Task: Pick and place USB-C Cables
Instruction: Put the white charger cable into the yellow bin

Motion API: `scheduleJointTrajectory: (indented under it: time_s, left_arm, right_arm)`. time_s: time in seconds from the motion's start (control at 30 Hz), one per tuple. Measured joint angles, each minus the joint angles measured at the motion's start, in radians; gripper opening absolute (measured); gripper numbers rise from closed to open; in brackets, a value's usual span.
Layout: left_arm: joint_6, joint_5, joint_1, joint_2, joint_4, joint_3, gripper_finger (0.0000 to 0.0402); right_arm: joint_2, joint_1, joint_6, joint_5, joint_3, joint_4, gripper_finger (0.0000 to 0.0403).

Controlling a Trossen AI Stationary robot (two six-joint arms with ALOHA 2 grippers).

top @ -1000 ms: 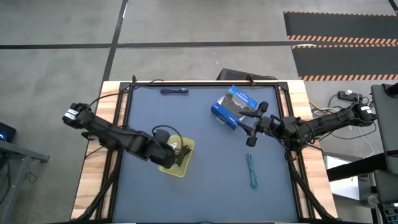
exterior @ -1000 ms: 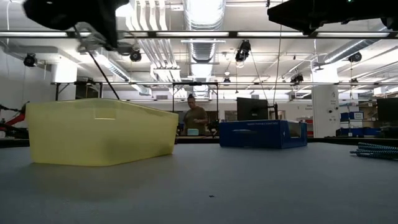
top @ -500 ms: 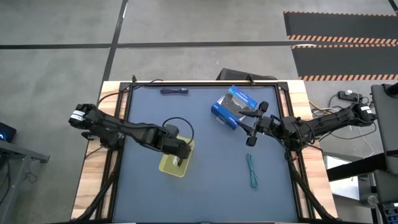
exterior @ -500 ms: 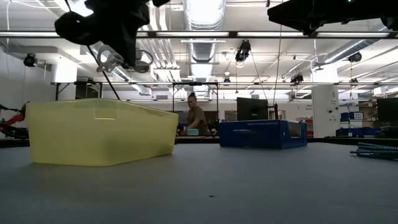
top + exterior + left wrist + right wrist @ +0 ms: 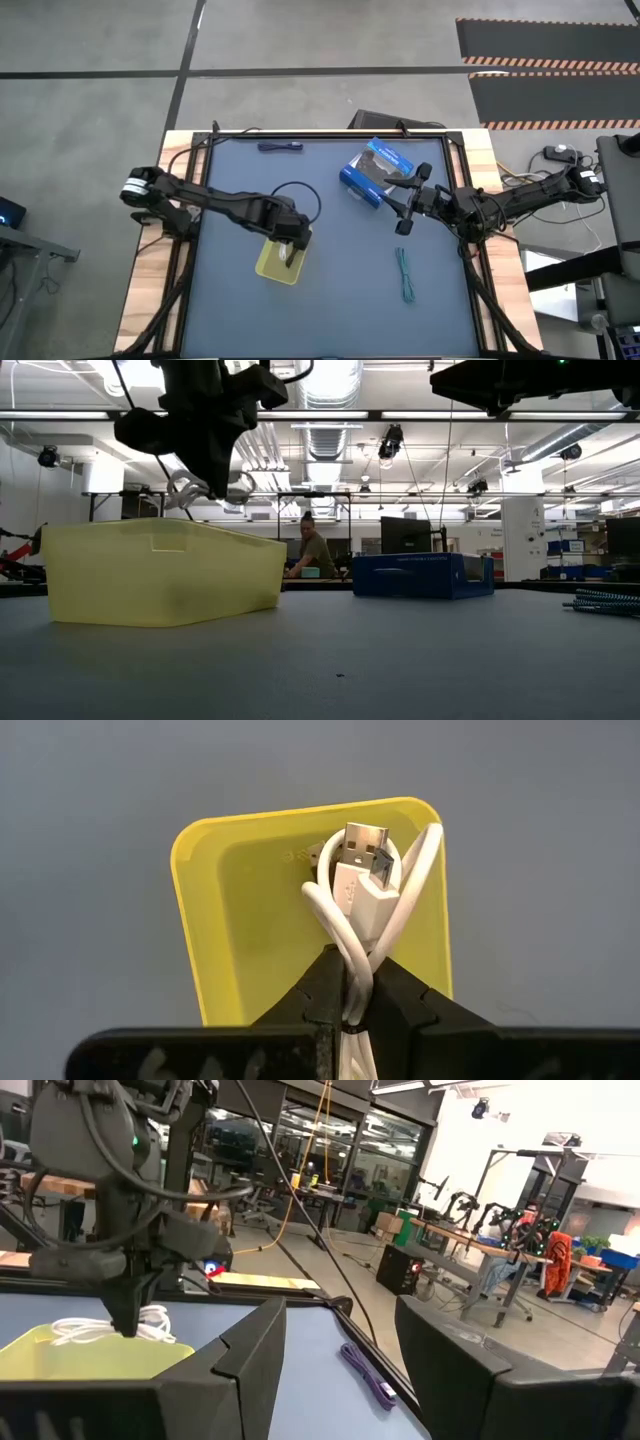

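Two dark arms reach over the blue-grey table [image 5: 340,300] from its left and right edges. The left gripper [image 5: 289,243] hangs over the shallow yellow plastic tray [image 5: 268,267], which sits left of the table's middle, nearer the front edge. Its fingers [image 5: 322,982] are pressed onto a bundled white USB cable [image 5: 365,890], whose loops and metal plug stick out past the fingertips, above the tray's floor. From table height the white loops [image 5: 205,490] hang just above the tray's rim [image 5: 160,570], not touching it.

Near the back edge, left of centre, lies a thin dark purple cable [image 5: 281,147], stretched out flat and well apart from the tray. The right wrist view shows the same purple cable [image 5: 366,1376] on the table surface.

A blue and black retail box [image 5: 376,170] sits right of centre toward the back edge. Just beside it, toward the right edge, the right gripper [image 5: 405,205] hovers with its fingers [image 5: 250,1360] spread apart and nothing between them. A teal-green bundled cable [image 5: 405,273] lies in front of that gripper, toward the front right corner, apart from everything else.

Beyond the table, a person [image 5: 312,550] stands in the room.
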Motion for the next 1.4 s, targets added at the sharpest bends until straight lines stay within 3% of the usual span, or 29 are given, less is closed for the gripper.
scheduleJointTrajectory:
  time_s: [0.83, 1.4]
  left_arm:
    - [0.090, 0.030, 0.007, 0.185, 0.014, -0.016, 0.0012]
    - [0.085, 0.047, 0.007, 0.217, 0.006, -0.028, 0.0012]
  right_arm:
    - [0.000, 0.000, -0.003, 0.002, 0.000, -0.012, 0.0183]
    - [0.000, 0.000, -0.004, 0.002, 0.000, -0.020, 0.0183]
